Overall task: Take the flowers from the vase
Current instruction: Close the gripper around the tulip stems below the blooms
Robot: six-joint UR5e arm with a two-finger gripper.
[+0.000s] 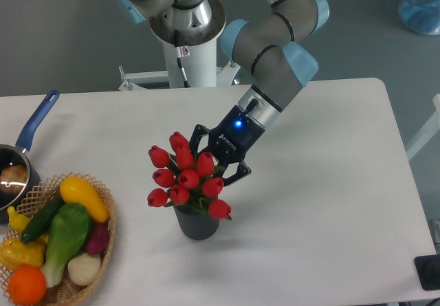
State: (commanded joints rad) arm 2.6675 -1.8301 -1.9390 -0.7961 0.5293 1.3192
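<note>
Jaws [214, 156]: dark two-finger set with a blue light on its body, reaching in from the far right. The fingers are spread and sit at the far-right edge of the bunch, one finger above and one below the outer buds; whether they press on anything cannot be told.

Flowers [184, 177]: bunch of red tulip buds with green leaves, standing in the vase, wider than it.

Vase [199, 225]: dark ribbed cup, upright on the white table [330, 203], near the middle.

Left, well apart: wicker basket [103, 251] of vegetables and fruit; blue-handled saucepan [20, 155] at the edge.

Progress: approach looks complete; closing on the stems and lifting the bunch clear both appear left to do.
</note>
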